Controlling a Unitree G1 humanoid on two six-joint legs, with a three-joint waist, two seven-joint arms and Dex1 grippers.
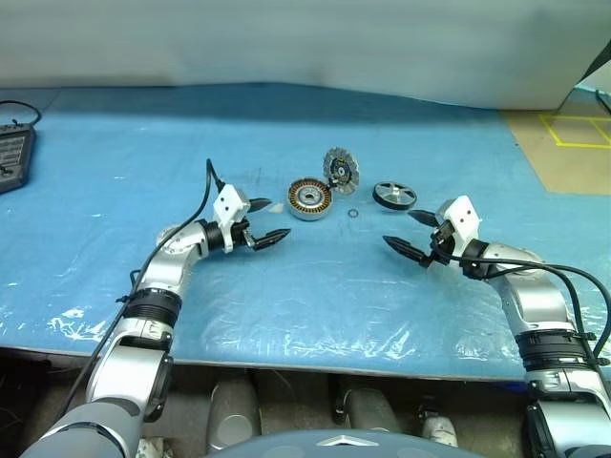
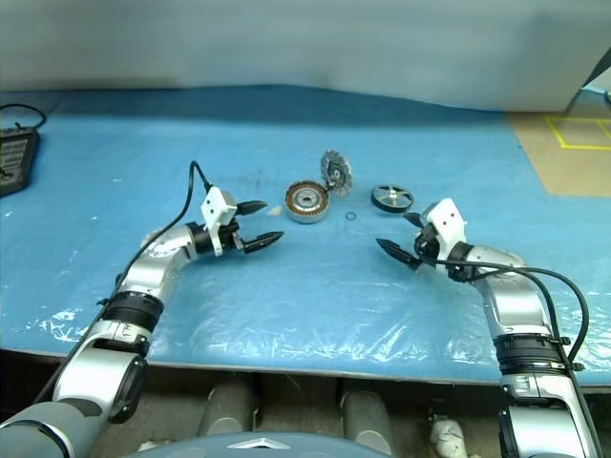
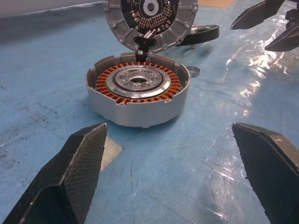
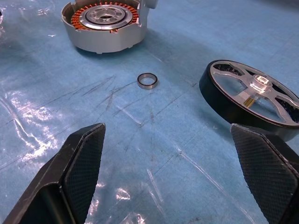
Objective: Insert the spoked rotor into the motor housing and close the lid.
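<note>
the left gripper [image 1: 264,221] hangs just above the blue plastic-covered surface [image 1: 315,296] with its jaws spread wide and nothing between them. straight out past its fingertips [image 3: 86,144], a short way off and not touching, sits the motor housing [image 1: 310,199], open side up, its ring of copper-orange windings around a silver middle in plain sight. the lid [image 1: 340,169] stands tilted up on edge at the housing's far side from these jaws, its inner face with the dark centre turned back toward them; it appears to rest against the housing's rim.

the right gripper [image 1: 412,235] also hovers low over the surface, jaws spread just as wide and empty. the spoked rotor [image 1: 394,196] lies flat on the surface just ahead of these jaws, close to the outer fingertip in the right wrist view, black rim outermost and silver spokes and hub up. it is clear of the housing and of both jaws. a small metal ring [image 1: 353,214] lies loose on the surface between the rotor and the housing, ahead of the right jaws and near neither fingertip.

the two grippers point toward each other, well apart. far out beyond the left arm's outer side, a dark device [image 1: 13,157] with a cable rests at the surface's edge.
</note>
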